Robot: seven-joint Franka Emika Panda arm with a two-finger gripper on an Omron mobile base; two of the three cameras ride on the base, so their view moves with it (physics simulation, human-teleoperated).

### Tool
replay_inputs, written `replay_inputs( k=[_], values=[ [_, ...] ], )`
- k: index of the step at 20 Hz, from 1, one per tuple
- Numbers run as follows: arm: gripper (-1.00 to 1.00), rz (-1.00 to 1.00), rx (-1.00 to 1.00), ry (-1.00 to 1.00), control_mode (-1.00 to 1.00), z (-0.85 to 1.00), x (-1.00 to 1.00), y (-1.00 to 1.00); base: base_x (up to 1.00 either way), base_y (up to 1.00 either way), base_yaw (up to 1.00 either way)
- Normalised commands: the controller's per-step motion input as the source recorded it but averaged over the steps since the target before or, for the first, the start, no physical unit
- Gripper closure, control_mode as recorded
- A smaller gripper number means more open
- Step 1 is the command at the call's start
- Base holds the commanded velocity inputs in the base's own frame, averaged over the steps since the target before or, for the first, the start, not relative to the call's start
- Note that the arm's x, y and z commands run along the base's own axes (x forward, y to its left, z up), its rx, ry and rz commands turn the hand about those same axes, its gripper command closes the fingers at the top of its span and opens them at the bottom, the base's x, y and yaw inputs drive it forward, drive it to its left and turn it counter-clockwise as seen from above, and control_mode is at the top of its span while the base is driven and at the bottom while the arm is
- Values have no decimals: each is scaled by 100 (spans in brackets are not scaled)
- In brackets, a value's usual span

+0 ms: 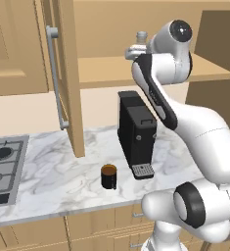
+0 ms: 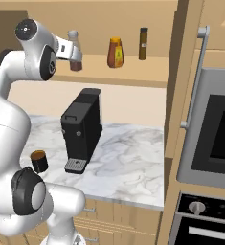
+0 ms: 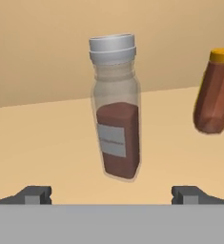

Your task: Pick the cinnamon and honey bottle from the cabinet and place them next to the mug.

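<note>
The cinnamon (image 3: 116,114) is a clear jar with a grey cap and reddish-brown powder. It stands upright on the cabinet shelf (image 2: 133,72), just ahead of my open gripper (image 3: 112,193) and centred between the fingertips (image 3: 35,194), untouched. The orange-brown honey bottle (image 3: 217,90) stands to its right on the same shelf. From the right base view my gripper (image 2: 68,50) is up at the shelf against the cinnamon (image 2: 75,52), with the honey bottle (image 2: 115,52) further right. The dark mug (image 1: 108,176) sits on the marble counter below, left of the coffee machine (image 1: 136,131).
A thin dark bottle (image 2: 142,43) stands right of the honey bottle. The cabinet door (image 1: 67,73) with its bar handle (image 1: 55,78) hangs open at the left. A stove (image 1: 1,166) lies at the counter's left end, and an oven (image 2: 214,139) stands at the right.
</note>
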Motion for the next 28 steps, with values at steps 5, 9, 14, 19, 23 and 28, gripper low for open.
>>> replay_inputs(
  k=[5, 9, 14, 19, 23, 28],
  values=[
    [-100, -8, 0, 2, -100, 0, 19, 0, 0, 0, 0],
    [-100, -1, 0, 2, -100, 0, 24, 0, 0, 0, 0],
    [-100, 0, 0, 1, -100, -1, 22, 0, 0, 0, 0],
    [-100, 0, 0, 1, -100, 0, 16, 0, 0, 0, 0],
    [-100, 0, 0, 2, -100, -7, 8, 0, 0, 0, 0],
    [-100, 0, 0, 3, -100, -14, 1, 0, 0, 0, 0]
  ],
)
